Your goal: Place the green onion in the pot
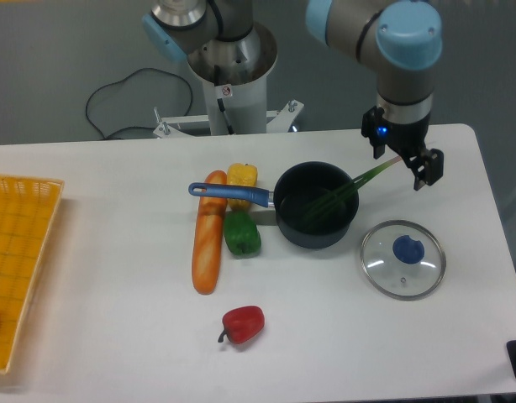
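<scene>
Resting across the pot [315,220] rim, green onion [350,186], pale end below the spread gripper [407,161] fingers.

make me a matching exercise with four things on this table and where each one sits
Things:
1. green onion
2. glass lid
3. red pepper
4. yellow basket

Places:
A. at the left edge of the table
B. flat on the table, right of the pot
C. alone near the front edge
D. leaves inside the pot, stalk leaning over its right rim

Pairs: 1-D, 2-B, 3-C, 4-A
</scene>
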Controlling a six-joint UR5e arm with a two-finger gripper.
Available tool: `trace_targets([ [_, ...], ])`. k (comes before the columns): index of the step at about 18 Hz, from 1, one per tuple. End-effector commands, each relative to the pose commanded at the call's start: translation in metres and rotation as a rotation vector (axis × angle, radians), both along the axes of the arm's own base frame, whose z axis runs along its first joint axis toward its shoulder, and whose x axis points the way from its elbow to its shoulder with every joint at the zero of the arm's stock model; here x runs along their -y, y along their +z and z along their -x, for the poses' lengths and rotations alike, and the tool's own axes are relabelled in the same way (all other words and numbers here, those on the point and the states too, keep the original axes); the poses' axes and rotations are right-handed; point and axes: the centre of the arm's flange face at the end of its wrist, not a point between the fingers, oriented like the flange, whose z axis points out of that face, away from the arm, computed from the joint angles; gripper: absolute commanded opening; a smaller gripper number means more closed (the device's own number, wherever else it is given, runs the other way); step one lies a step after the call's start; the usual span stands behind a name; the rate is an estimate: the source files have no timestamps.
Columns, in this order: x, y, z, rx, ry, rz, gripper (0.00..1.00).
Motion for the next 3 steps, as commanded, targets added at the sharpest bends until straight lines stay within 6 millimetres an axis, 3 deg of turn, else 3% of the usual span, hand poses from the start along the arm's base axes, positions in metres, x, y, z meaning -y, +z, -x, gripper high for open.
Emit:
trace_targets([
  [3, -0.0087, -0.0097, 0.0007, 0.022, -0.009, -0.026, 1.0],
])
